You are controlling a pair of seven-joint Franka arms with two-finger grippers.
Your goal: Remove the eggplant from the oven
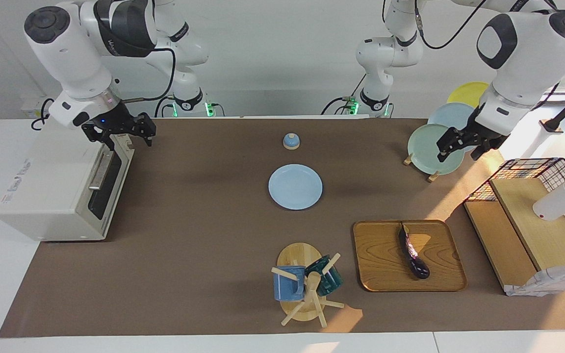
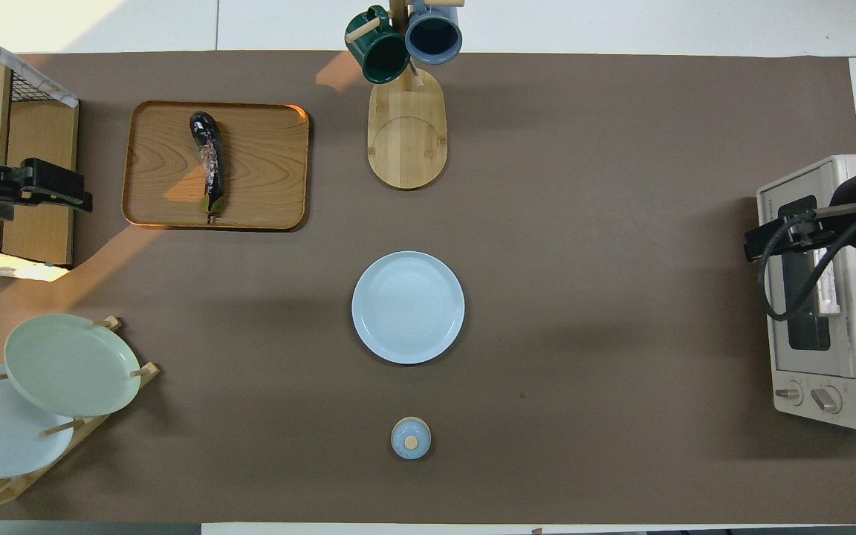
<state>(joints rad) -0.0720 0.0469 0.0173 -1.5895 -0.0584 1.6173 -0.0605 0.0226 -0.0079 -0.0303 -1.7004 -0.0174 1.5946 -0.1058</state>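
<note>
Eggplant on wooden tray

Wooden tray toward the left arm's end of the table. Pale blue plate at the table's centre, flat on the brown mat. Small blue lid with a wooden knob, nearer to the robots than the plate. Wooden mug tree, farther from the robots, bearing a blue mug and a dark green mug. Wooden plate rack holding green, blue and yellow plates on edge. Black wire basket beside the tray.
</note>
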